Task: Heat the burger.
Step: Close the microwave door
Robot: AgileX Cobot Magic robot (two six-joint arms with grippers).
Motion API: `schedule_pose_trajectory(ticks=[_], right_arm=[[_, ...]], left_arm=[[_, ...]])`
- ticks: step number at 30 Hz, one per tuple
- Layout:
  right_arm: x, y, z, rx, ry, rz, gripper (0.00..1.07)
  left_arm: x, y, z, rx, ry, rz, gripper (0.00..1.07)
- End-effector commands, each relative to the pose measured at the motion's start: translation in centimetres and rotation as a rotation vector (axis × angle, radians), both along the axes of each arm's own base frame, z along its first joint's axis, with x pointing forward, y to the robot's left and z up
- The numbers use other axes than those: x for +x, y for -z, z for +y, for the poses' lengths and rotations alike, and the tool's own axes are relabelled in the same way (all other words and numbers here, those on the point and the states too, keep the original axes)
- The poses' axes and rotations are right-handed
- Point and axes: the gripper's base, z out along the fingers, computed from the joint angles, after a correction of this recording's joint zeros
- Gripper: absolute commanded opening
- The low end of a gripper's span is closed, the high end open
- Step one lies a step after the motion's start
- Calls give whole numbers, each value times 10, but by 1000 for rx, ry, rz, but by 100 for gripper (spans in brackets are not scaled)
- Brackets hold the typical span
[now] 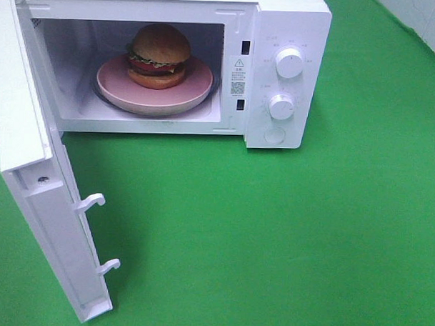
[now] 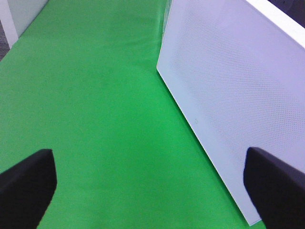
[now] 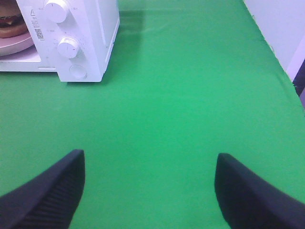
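From the high camera, the burger (image 1: 160,55) sits on a pink plate (image 1: 120,88) inside the white microwave (image 1: 307,37). The door (image 1: 31,164) is swung wide open toward the left of this view. Loading looks done. By my reading, what is left is to shut the door and then set the 2 knobs, the upper knob (image 1: 289,63) and the lower knob (image 1: 281,106). A round button (image 1: 274,134) sits below them. A sticker (image 1: 238,74) on the frame shows a warning triangle above a square code. Its text and the small marks around the knobs are too fine to read, and no brand name shows. Neither arm appears on the green tabletop (image 1: 272,229) here.

In the left wrist view, the left end effector (image 2: 147,167) has its 2 fingers spread wide with nothing between them. It hangs over bare green cloth, and the dotted outer face of the door is just beside 1 finger.

In the right wrist view, the right end effector (image 3: 150,157) is also spread wide and empty, well apart from the microwave. The control panel and an edge of the burger on its plate show beyond it. The panel lettering is illegible here too.
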Motion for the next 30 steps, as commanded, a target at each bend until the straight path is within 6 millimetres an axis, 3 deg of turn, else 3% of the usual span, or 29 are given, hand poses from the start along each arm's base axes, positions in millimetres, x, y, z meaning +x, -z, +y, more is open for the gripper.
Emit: schedule_pose_trajectory(ticks=[1,24,30], right_arm=[[-3,1,0,0,4,-32,73],[-3,1,0,0,4,-32,73],[-3,1,0,0,4,-32,73]], left_arm=[[0,-1,0,-7,0,-10,100],[-1,-6,0,-13,-4,-43,99],[1,-18,2,7,-23,-163,89]])
